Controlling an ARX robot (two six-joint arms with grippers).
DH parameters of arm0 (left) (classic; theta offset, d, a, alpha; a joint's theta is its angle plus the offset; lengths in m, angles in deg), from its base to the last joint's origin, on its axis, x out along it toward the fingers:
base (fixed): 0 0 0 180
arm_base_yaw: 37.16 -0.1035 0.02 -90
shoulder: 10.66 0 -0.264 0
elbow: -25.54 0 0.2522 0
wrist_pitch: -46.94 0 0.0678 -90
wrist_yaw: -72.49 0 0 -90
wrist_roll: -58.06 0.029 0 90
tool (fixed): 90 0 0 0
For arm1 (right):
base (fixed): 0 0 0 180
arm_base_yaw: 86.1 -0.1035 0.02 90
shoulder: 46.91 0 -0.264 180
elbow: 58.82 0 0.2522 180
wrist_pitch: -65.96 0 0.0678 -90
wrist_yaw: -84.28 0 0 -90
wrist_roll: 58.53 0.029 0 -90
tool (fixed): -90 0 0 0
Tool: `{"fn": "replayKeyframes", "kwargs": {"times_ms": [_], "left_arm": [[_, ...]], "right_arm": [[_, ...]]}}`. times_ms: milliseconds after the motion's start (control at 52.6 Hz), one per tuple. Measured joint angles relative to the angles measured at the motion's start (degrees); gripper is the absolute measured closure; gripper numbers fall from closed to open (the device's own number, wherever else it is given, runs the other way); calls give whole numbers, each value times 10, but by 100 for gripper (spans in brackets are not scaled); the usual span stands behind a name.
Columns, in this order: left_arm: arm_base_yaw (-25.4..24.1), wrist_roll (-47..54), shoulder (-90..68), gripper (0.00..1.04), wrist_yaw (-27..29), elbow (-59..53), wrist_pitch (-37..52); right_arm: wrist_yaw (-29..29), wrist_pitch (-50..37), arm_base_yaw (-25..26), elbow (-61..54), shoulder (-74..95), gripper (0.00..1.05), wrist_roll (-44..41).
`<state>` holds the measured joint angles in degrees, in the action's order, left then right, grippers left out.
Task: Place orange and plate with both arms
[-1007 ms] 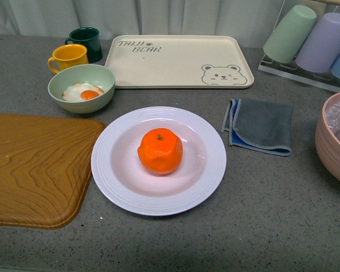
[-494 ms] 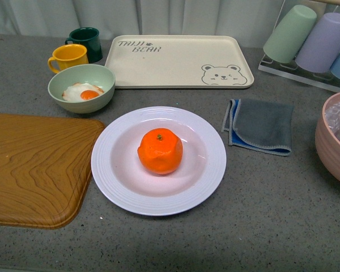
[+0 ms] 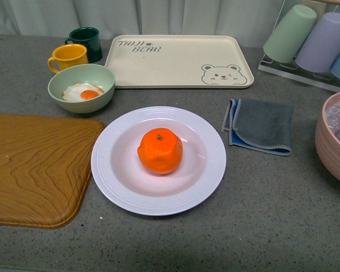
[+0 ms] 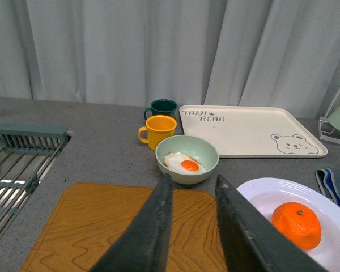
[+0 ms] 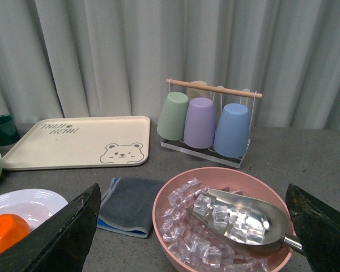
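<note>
The orange (image 3: 160, 151) sits in the middle of the plate (image 3: 110, 170) on the grey counter; neither arm shows in the front view. In the left wrist view my left gripper (image 4: 191, 181) is open and empty, above the wooden board (image 4: 90, 226), with the orange (image 4: 296, 225) and plate (image 4: 260, 195) off to one side. In the right wrist view my right gripper (image 5: 195, 195) is wide open and empty above a pink bowl of ice; the orange (image 5: 5, 233) and plate (image 5: 28, 201) show at the edge.
A pale green bowl (image 3: 82, 88) with a fried egg, a yellow mug (image 3: 68, 56), a green mug (image 3: 86, 39) and the beige bear tray (image 3: 178, 61) stand behind. A grey cloth (image 3: 260, 126), the pink ice bowl (image 3: 334, 139) with a metal scoop (image 5: 241, 221), and a cup rack (image 3: 309, 39) are at the right.
</note>
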<state>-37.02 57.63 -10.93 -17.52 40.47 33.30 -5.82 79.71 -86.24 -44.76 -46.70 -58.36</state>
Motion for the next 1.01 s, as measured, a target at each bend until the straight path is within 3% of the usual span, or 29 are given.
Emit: {"fn": "replayKeyframes", "kwargs": {"times_ms": [456, 532, 684, 817, 1007], "left_arm": [[0, 1, 0, 5, 0, 0, 0], [0, 1, 0, 7, 0, 0, 0], [0, 1, 0, 7, 0, 0, 0], [0, 1, 0, 7, 0, 0, 0], [0, 1, 0, 7, 0, 0, 0]], "right_arm": [[12, 14, -4, 4, 7, 9, -10], [57, 71, -34, 35, 72, 9, -48], [58, -26, -116, 52, 259, 9, -30], [18, -140, -144, 88, 450, 9, 30], [-84, -214, -129, 163, 701, 9, 120]]}}
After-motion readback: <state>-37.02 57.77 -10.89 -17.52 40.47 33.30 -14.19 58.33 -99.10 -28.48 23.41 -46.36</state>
